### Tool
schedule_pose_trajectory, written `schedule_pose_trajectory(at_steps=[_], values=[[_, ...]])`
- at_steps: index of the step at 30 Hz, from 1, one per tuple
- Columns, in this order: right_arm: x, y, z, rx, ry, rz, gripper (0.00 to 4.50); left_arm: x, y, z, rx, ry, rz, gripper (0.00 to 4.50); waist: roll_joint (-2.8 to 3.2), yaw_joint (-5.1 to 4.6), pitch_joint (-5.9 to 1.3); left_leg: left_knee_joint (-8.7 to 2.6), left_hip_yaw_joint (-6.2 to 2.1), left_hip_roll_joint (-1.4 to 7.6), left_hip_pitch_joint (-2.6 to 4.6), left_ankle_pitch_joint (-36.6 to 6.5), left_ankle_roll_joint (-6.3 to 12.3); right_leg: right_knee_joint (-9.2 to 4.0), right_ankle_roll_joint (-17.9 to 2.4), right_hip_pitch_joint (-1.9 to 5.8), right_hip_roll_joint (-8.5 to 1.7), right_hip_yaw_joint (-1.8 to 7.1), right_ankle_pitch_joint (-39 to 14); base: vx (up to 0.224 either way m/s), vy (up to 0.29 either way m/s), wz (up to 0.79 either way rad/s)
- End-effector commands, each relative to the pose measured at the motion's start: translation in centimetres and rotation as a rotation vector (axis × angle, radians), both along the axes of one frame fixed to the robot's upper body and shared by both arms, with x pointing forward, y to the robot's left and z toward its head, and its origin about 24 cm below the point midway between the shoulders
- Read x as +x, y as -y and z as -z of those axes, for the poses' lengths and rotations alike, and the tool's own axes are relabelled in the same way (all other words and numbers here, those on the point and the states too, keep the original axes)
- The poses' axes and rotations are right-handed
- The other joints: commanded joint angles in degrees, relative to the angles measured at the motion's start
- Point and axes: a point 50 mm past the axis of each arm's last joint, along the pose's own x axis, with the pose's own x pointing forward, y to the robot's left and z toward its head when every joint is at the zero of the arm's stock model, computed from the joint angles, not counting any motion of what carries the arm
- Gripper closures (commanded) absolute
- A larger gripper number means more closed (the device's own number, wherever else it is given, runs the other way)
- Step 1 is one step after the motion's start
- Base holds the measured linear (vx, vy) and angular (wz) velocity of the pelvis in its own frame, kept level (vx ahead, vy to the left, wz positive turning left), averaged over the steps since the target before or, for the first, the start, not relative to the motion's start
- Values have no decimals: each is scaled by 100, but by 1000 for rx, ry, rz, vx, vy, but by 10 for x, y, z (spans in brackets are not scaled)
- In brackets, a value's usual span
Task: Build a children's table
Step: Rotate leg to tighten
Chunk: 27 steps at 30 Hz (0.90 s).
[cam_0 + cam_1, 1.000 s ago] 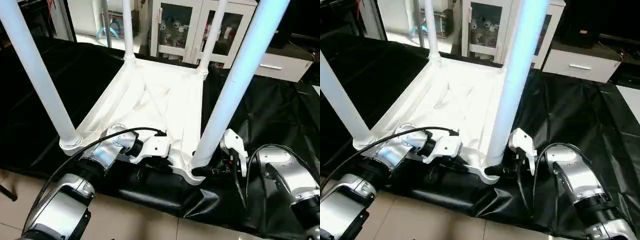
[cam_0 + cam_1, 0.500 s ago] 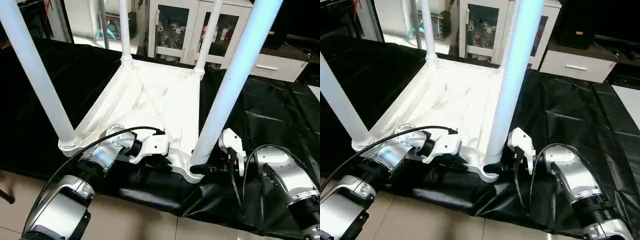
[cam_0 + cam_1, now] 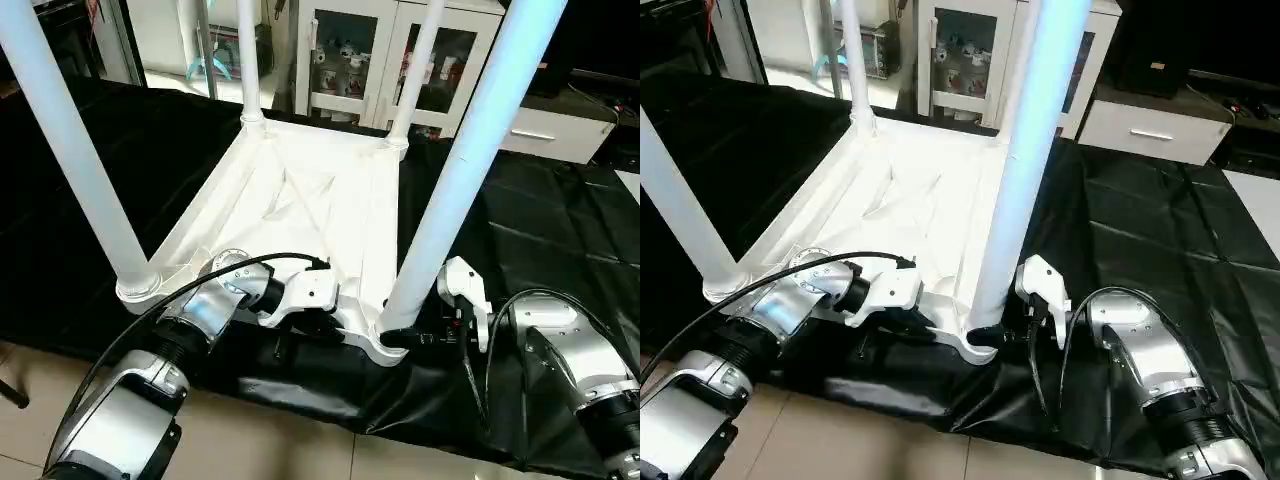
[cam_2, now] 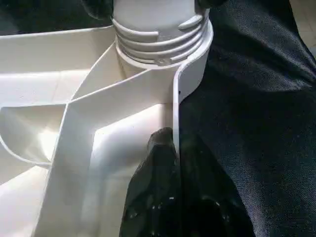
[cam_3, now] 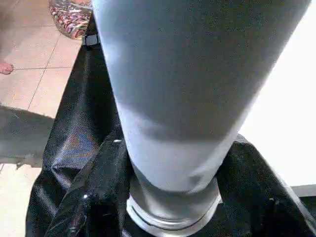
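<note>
The white tabletop [image 3: 320,200] lies upside down on a black cloth, its X-ribbed underside facing up. Four white legs stand in its corner sockets: near left [image 3: 75,150], near right [image 3: 460,170], and two far ones [image 3: 248,60] [image 3: 415,70]. My left gripper [image 3: 315,325] is shut on the tabletop's near rim beside the near right socket [image 4: 163,39]; in the left wrist view its black fingers [image 4: 158,153] straddle the rim wall. My right gripper [image 3: 405,338] is shut around the base of the near right leg [image 5: 187,89], with one black finger [image 5: 94,197] on each side.
The black cloth [image 3: 540,220] covers the work surface and ends at a front edge over the tiled floor [image 3: 280,440]. Behind it stand a white glass-door cabinet [image 3: 350,50] and a white drawer unit [image 3: 560,135]. Cables loop over both forearms.
The whole picture has shifted slightly, so the camera moved. Table, legs and both grippers hold the same places relative to each other.
</note>
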Motion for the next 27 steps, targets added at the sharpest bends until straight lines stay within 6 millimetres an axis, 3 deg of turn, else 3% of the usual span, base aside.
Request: schedule_pose_trajectory(at_steps=[1, 2, 3, 5, 6, 7, 8, 9, 10, 11, 14, 15, 20, 21, 22, 23, 24, 25, 27], values=[[-1, 7, 9, -47, -32, 43, 243, -6, 6, 9, -51, -42, -15, 450, -78, -11, -240, -484, 5, 114, -36, -1737, 318, -444, -1068, 213, -136, 113, -2067, 0, 0, 0], [0, 7, 10, -49, -29, 56, 243, -6, 6, 8, -56, -43, -28, 450, -79, -12, -241, -484, 6, 114, -34, -1745, 318, -442, -1073, 213, -136, 114, -2047, 0, 0, 0], [18, -5, 17, -1, 5, 334, 243, 8, 18, 4, -90, 2, -185, 450, -11, -8, -242, -490, 1, 115, -28, -1755, 291, -434, -1094, 210, -140, 120, -2007, 0, 0, 0], [35, -22, 25, 46, -9, 629, 243, 22, 31, -2, -107, 54, -331, 450, -5, -92, -221, -496, 16, 63, -16, -1874, 62, -462, -1067, 133, -104, 109, -2229, 0, 0, 0], [37, -26, 27, 54, -18, 683, 246, 24, 33, -2, -107, 65, -356, 450, -78, -206, -262, -529, -90, 25, -156, -1825, -204, -418, -746, 309, -123, 40, -2692, -61, 2, -27], [37, -27, 26, 56, -18, 676, 247, 23, 32, -1, -101, 60, -350, 450, -40, -250, -293, -567, -145, 20, -228, -1536, -297, -425, -549, 379, -147, 9, -2654, -35, 25, -31], [37, -27, 26, 56, -18, 674, 248, 23, 31, -1, -99, 58, -347, 450, -22, -263, -287, -542, -122, 36, -167, -1535, -205, -465, -618, 310, -132, 18, -2327, -35, 25, -31], [37, -27, 25, 57, -18, 672, 248, 23, 31, -1, -99, 58, -348, 450, -23, -245, -269, -489, -37, 41, -7, -1795, 1, -535, -868, 171, -107, 43, -2095, 0, 0, 0], [38, -27, 25, 58, -19, 666, 248, 23, 30, -2, -99, 57, -350, 450, -28, -241, -260, -476, -7, 39, 27, -1895, 97, -550, -976, 145, -100, 55, -2061, 30, -20, 20], [38, -27, 24, 58, -20, 663, 249, 24, 29, -2, -100, 63, -361, 450, -34, -229, -264, -483, 4, 45, 0, -1891, 201, -527, -1091, 185, -102, 63, -1981, 30, -20, 20], [41, -26, 25, 45, -18, 717, 250, 30, 30, -5, -107, 97, -437, 450, -31, -184, -269, -509, -15, 73, -63, -1610, 227, -491, -1064, 232, -116, 55, -1879, 0, 0, 0], [44, -24, 28, 18, -3, 802, 250, 34, 33, -6, -116, 122, -488, 450, -73, -183, -275, -506, -15, 73, -75, -1538, 225, -481, -1068, 242, -114, 52, -1820, 0, 0, 0], [51, -21, 32, -5, 28, 1135, 250, 46, 45, -14, -171, 189, -679, 450, -65, -186, -299, -486, 7, 46, -59, -1098, 87, -424, -1098, 243, -106, 74, -1397, 0, 0, 0], [51, -22, 32, -5, 27, 1136, 250, 46, 45, -14, -172, 190, -680, 450, -55, -180, -310, -481, 9, 49, -46, -1032, 97, -412, -1118, 239, -106, 76, -1291, 0, 0, 0], [50, -24, 33, 3, 15, 1159, 250, 46, 46, -15, -178, 197, -695, 450, -53, -179, -318, -469, 21, 38, -42, -905, 178, -397, -1166, 252, -85, 74, -1019, 0, 0, 0], [49, -29, 34, 4, 22, 1190, 251, 48, 48, -16, -185, 214, -716, 450, -9, -164, -321, -461, 32, 32, -33, -775, 242, -381, -1230, 252, -83, 82, -758, 0, 0, 0], [49, -29, 34, 4, 22, 1190, 251, 48, 48, -16, -185, 214, -716, 450, -24, -168, -323, -456, 35, 30, -38, -702, 268, -371, -1249, 261, -78, 82, -639, 0, 0, 0], [49, -33, 34, 8, 28, 1220, 251, 49, 50, -18, -190, 232, -732, 450, 11, -149, -328, -449, 36, 22, -34, -610, 315, -346, -1300, 275, -78, 81, -458, 0, 0, 0], [49, -35, 34, 12, 26, 1228, 251, 49, 51, -18, -191, 236, -736, 450, -19, -147, -324, -448, 49, 18, -36, -621, 373, -356, -1333, 287, -84, 78, -441, 0, 0, 0]])
